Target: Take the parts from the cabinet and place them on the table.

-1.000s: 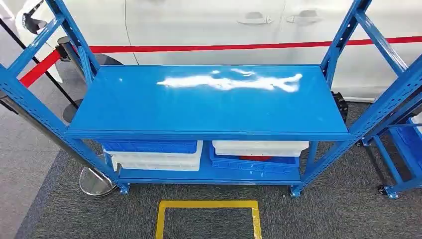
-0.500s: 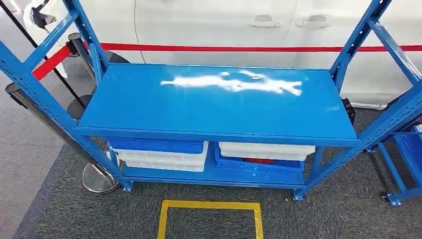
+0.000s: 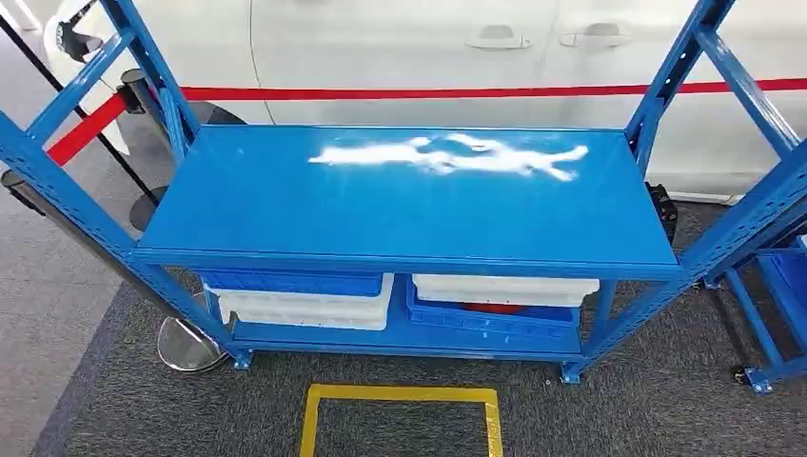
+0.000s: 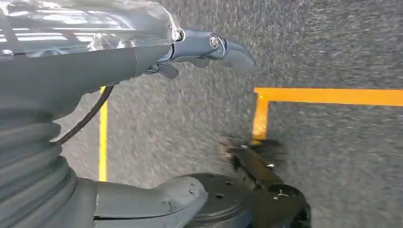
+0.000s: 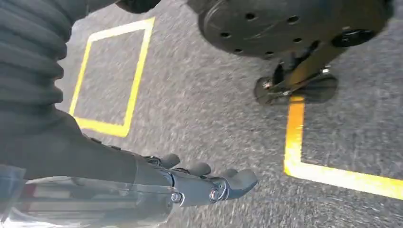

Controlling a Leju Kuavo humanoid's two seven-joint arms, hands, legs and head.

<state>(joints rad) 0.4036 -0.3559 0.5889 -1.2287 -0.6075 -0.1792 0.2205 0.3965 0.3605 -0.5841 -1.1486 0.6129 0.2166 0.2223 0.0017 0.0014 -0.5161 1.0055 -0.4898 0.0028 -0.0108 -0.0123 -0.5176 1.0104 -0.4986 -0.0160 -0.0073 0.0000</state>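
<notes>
A blue metal rack (image 3: 409, 200) stands in front of me in the head view, and its wide middle shelf is bare and shiny. On the lower shelf, a blue bin (image 3: 290, 283) sits on a white bin (image 3: 303, 309) at the left. At the right, a white bin (image 3: 504, 288) rests on a blue bin (image 3: 490, 321), with something red (image 3: 492, 307) showing between them. My left hand (image 4: 190, 52) hangs over grey carpet with its fingers stretched out and nothing in them. My right hand (image 5: 199, 183) hangs the same way, holding nothing.
A yellow taped square (image 3: 400, 392) marks the carpet just before the rack. A chrome stanchion base (image 3: 186, 345) stands by the rack's left foot, a red barrier belt (image 3: 381, 93) and a white car (image 3: 428, 38) behind. Another blue rack (image 3: 776, 286) stands at the right.
The whole head picture has shifted a little back and forth, so the camera has moved. The rack and bins stand as before.
</notes>
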